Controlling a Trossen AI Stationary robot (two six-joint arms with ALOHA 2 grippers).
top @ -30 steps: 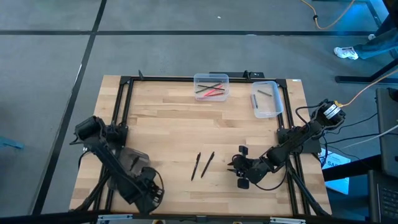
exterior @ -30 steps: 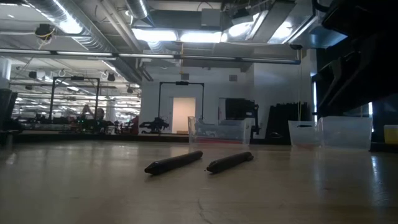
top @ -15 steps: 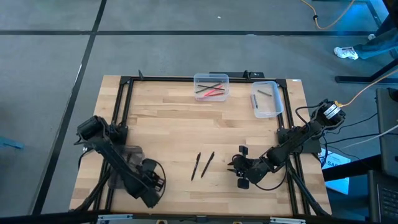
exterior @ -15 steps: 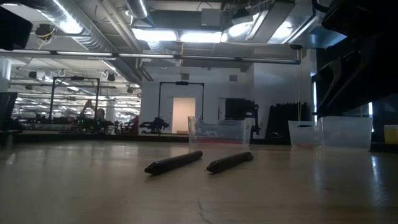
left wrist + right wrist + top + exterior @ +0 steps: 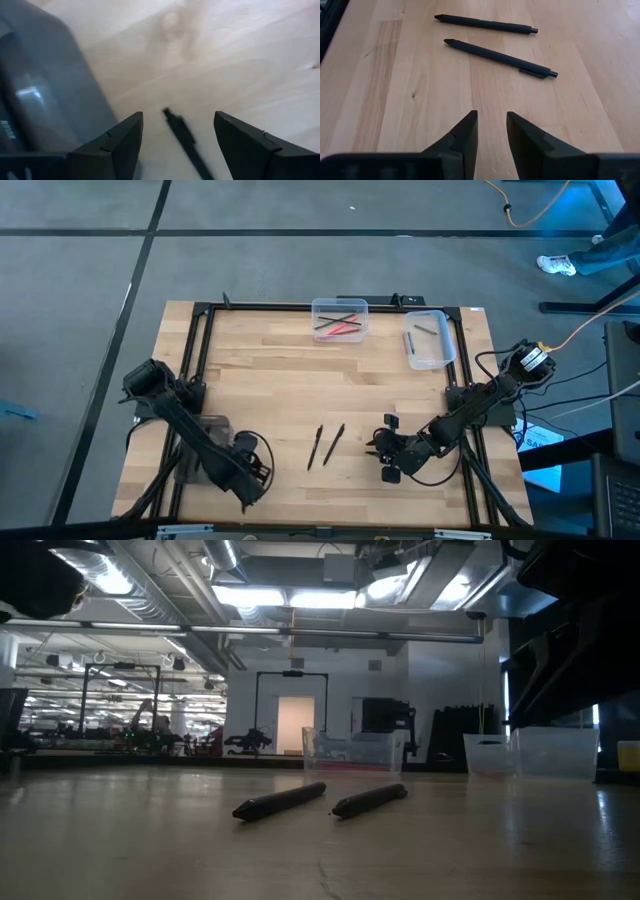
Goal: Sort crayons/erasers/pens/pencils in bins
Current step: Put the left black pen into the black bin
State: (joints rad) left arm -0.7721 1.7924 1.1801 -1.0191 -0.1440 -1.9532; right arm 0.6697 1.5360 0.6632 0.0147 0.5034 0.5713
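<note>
Two black pens [image 5: 326,445] lie mid-surface. The left gripper [image 5: 262,470], fingers spread, hovers beside the dark bin [image 5: 196,442]. The right gripper [image 5: 380,450], fingers slightly apart, holds nothing near the pens.

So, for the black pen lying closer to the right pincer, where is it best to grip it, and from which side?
Probably at mid-barrel of the nearer pen, straight from above: it lies flat on the table, apart from the other pen, clip near one end. The right pincer would straddle the barrel crosswise.
</note>
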